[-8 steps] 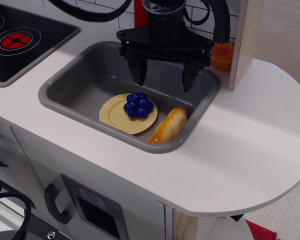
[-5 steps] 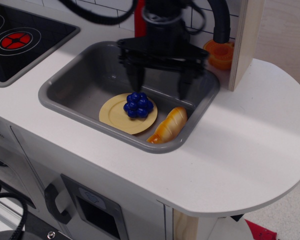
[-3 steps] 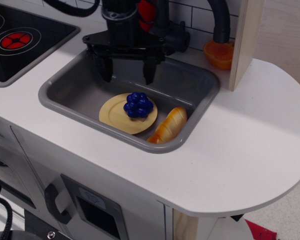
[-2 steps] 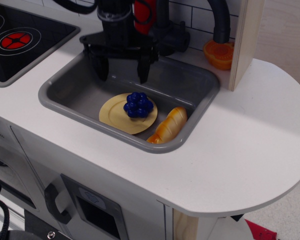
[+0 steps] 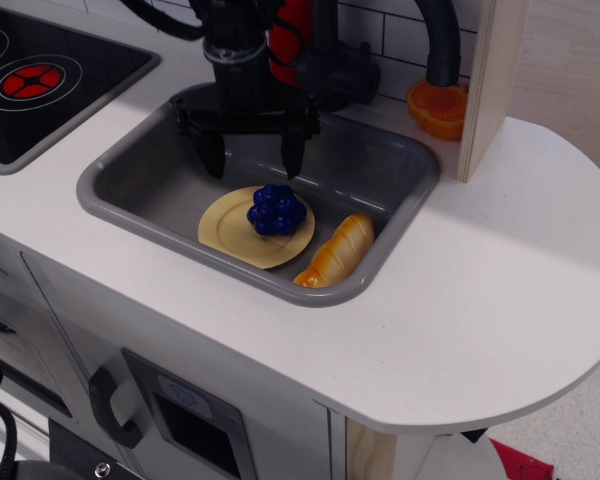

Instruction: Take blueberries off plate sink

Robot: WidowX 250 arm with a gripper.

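The dark-blue blueberries [image 5: 276, 210] sit on the right part of the pale-yellow plate [image 5: 230, 232], which lies on the floor of the grey sink [image 5: 140, 160]. My black gripper [image 5: 252, 167] hangs open and empty inside the sink, just behind the plate and a little left of the berries. Its two fingertips point down and stand well apart. It touches neither the berries nor the plate.
An orange-yellow croissant [image 5: 336, 250] lies in the sink right of the plate, against the front right wall. A black stovetop with a red ring [image 5: 30, 82] is at the left. An orange piece [image 5: 438, 108] and a wooden panel [image 5: 490, 80] stand at the back right.
My gripper has moved left from above the croissant side and come down into the sink, behind the plate. The jaws stand as wide open as before. Berries, plate and croissant have not moved.
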